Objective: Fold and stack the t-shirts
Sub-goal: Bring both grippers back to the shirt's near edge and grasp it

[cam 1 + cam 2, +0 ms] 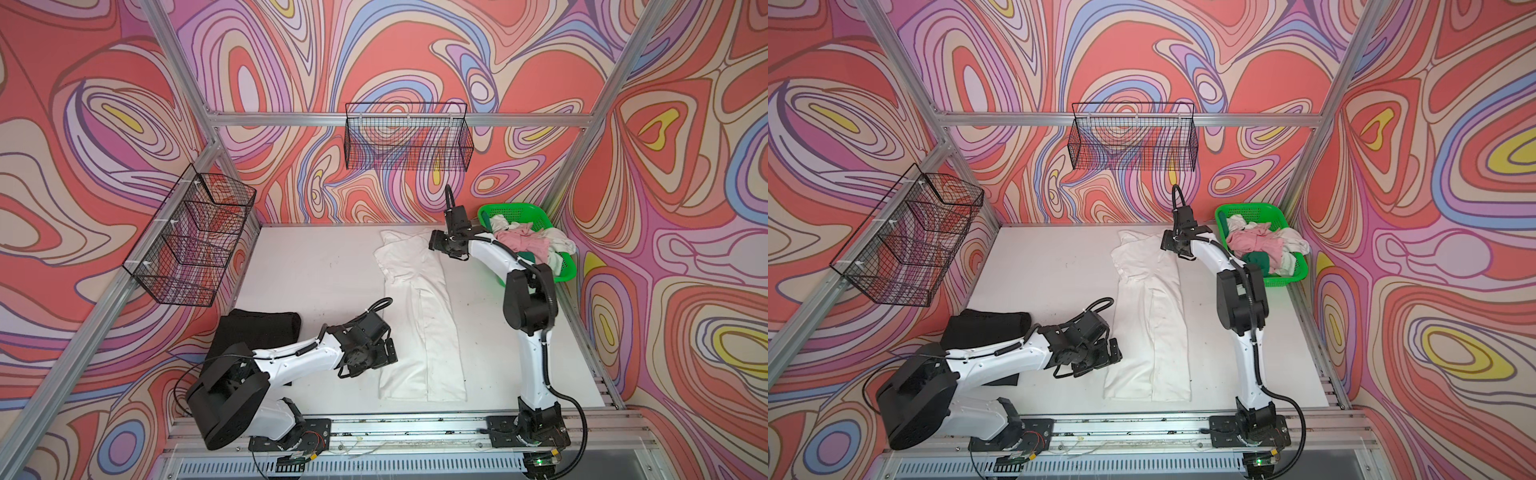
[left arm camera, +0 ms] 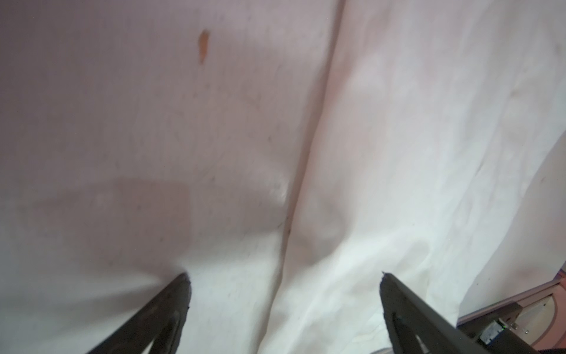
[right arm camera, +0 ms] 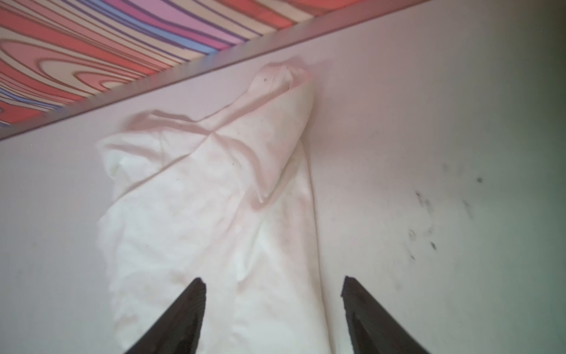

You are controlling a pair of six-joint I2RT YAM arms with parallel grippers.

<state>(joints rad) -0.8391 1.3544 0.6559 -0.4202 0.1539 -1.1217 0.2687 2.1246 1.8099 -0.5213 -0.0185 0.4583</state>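
The large off-white t-shirt (image 1: 419, 316) (image 1: 1150, 316) lies folded lengthwise into a long strip in the middle of the table. My left gripper (image 1: 388, 353) (image 2: 283, 275) stands open just over the shirt's near left edge, nothing between its fingers. My right gripper (image 1: 434, 245) (image 3: 274, 280) is open above the far right edge, by the crumpled collar end (image 3: 214, 144). A black t-shirt (image 1: 257, 328) (image 1: 992, 322) lies folded at the near left, partly hidden under the left arm. Pink (image 1: 519, 243), white (image 1: 557, 245) and dark green (image 1: 1256, 259) t-shirts are heaped in the basket.
The bright green lattice basket (image 1: 519, 212) (image 1: 1254, 210) stands in the far right corner behind the right arm. Black wire baskets hang on the back wall (image 1: 409, 141) and the left wall (image 1: 187, 241). An aluminium rail (image 1: 415, 428) with both arm bases runs along the front.
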